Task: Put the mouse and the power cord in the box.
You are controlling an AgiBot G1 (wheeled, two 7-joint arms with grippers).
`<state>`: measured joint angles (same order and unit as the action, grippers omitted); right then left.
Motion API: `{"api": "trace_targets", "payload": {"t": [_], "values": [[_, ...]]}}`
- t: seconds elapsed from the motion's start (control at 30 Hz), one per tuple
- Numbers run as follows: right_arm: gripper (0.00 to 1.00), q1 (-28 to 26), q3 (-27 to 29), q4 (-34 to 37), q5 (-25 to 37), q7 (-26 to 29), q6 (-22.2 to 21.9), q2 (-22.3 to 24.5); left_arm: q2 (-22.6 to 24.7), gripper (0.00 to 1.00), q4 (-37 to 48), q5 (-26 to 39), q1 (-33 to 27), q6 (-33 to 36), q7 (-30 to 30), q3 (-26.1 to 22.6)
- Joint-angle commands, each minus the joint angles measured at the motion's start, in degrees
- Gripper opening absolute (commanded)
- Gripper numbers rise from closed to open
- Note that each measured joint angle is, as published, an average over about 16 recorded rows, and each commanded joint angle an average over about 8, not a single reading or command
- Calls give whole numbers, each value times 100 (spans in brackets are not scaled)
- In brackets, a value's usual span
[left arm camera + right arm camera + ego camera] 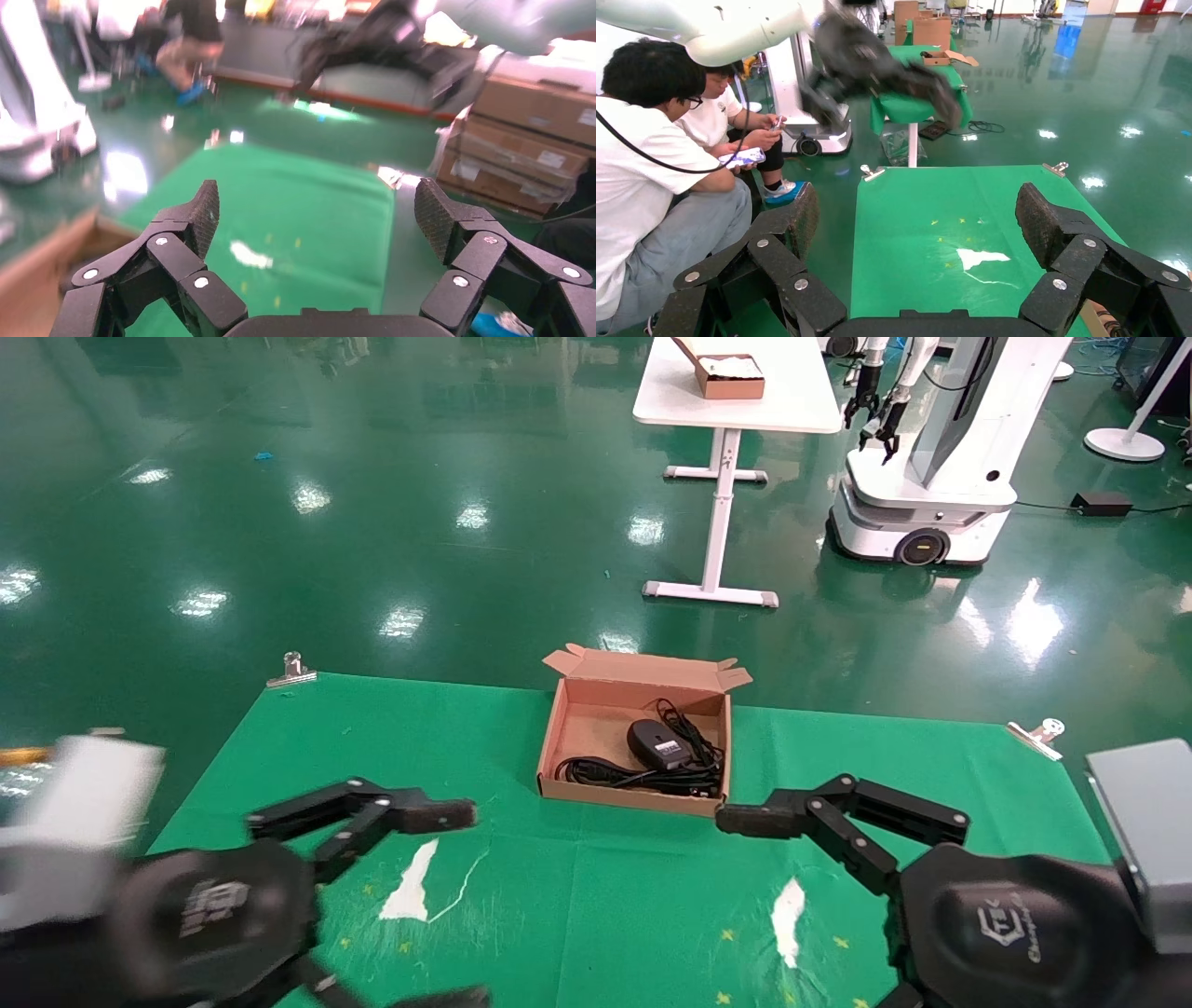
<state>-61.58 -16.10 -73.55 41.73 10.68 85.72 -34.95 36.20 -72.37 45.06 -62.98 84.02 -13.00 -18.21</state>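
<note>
- The left gripper (456, 905) hangs low over the near left part of the worktop (391, 747), its fingers (200, 210) spread wide with nothing between them.
- The box (559, 747) sits at the middle of the far edge of the green cloth, flaps up along its far side. It is light cardboard and would likely slide if nudged.
- The power cord (605, 773) lies in loops along the box's near wall. It looks springy and fairly heavy for its size, best taken across several loops at once or by the plug, though I cannot pick the plug out here.
- The mouse (656, 744) rests inside the box on the cord side, its thin cable bunched behind it. It is small, hard and smooth, so a hold across its sides would suit.
- The right gripper (810, 910) hovers just near the box's near right corner, fingers (1039, 221) wide and empty.
- Both things seem to be in the box already.
</note>
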Motion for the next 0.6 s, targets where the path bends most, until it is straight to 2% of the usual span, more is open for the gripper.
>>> {"api": "trace_targets", "payload": {"t": [0.03,0.2,0.6], "values": [[100,1,0,-1,-2,0,1,1,-112,100,-116,-318,134,159,202,211],[100,7,6,-6,-12,0,6,8,-218,100,-227,-636,262,312,340,412],[100,4,2,-1,-3,-1,2,4,-162,100,-165,-453,195,228,263,299]]}}
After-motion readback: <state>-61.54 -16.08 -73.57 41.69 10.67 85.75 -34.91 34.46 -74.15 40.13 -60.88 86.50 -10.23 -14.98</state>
